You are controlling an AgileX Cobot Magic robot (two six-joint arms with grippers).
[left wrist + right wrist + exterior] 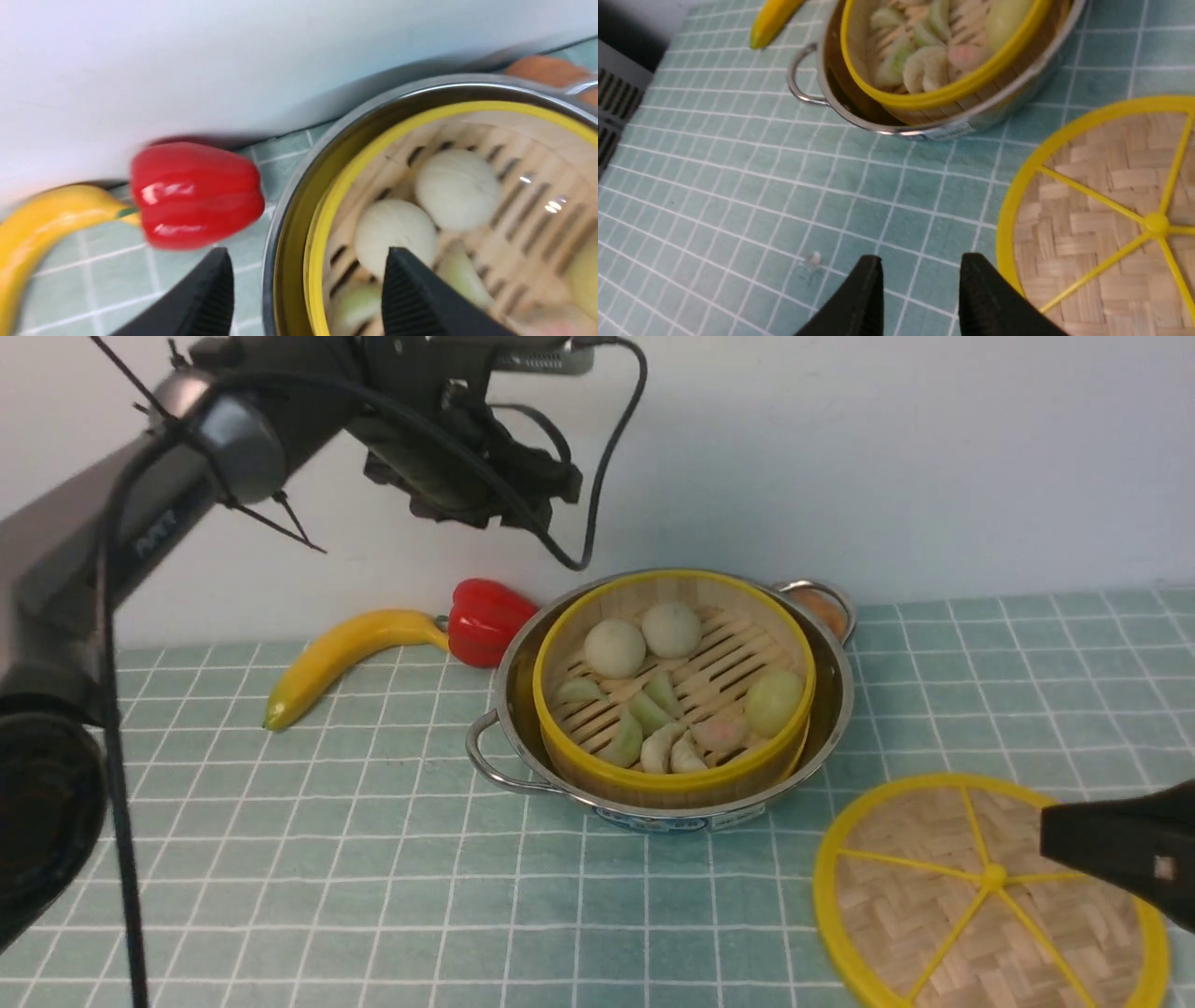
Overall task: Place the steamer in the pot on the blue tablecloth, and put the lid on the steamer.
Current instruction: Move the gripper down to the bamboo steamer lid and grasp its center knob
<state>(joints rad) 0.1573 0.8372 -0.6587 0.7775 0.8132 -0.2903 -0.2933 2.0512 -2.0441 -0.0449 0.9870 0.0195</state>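
Note:
The steamer (672, 686), holding pale buns and dumplings, sits inside the steel pot (512, 714) on the blue tablecloth (373, 859). My left gripper (523, 495) hangs high above the pot's back left. In the left wrist view it (308, 266) is open, its fingers (411, 289) spread over the steamer's rim (322, 219) far below, holding nothing. The lid (934, 896) lies flat on the cloth at the front right. My right gripper (1120, 849) hovers over the lid's right side. In the right wrist view it (920, 275) is open over cloth beside the lid (1092, 224).
A banana (345, 653) and a red pepper (485, 621) lie behind the pot to its left, near the wall. An orange object (826, 611) shows behind the pot's far handle. A grey vented box (616, 102) stands off the cloth's edge.

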